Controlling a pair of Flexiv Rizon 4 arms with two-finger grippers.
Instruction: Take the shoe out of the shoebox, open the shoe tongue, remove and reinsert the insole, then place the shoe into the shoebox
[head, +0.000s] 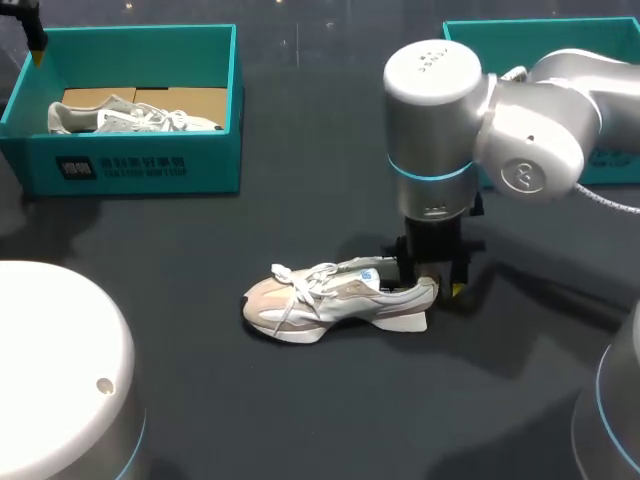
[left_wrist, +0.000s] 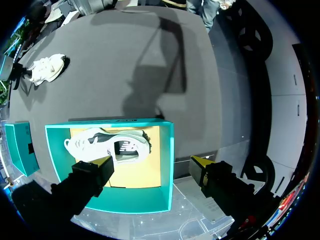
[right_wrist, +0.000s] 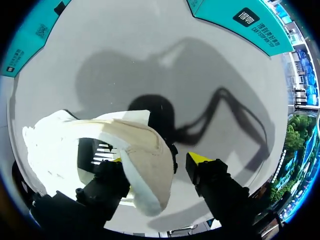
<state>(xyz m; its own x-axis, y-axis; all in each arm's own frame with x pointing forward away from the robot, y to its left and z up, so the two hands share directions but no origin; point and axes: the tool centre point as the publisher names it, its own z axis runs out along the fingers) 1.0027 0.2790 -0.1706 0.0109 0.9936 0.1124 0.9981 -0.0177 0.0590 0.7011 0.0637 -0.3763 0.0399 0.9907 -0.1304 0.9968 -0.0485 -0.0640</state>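
A beige and white shoe (head: 340, 300) lies on its sole in the middle of the dark table, toe toward my left side; it also shows far off as the shoe (left_wrist: 47, 67). My right gripper (head: 432, 282) stands straight down over its heel. In the right wrist view the gripper (right_wrist: 159, 161) is open: one finger is inside the shoe's opening, and the other finger (right_wrist: 200, 160) is outside, a little apart from the heel collar (right_wrist: 145, 145). My left gripper (left_wrist: 152, 162) hangs open and empty high above the left shoebox (head: 130, 170).
The left shoebox (left_wrist: 167, 165) holds a second shoe (left_wrist: 107, 145) on a cardboard liner. Another teal box (head: 540, 25) stands at the back right, behind my right arm. The arms' white bases (head: 50, 370) fill the near corners.
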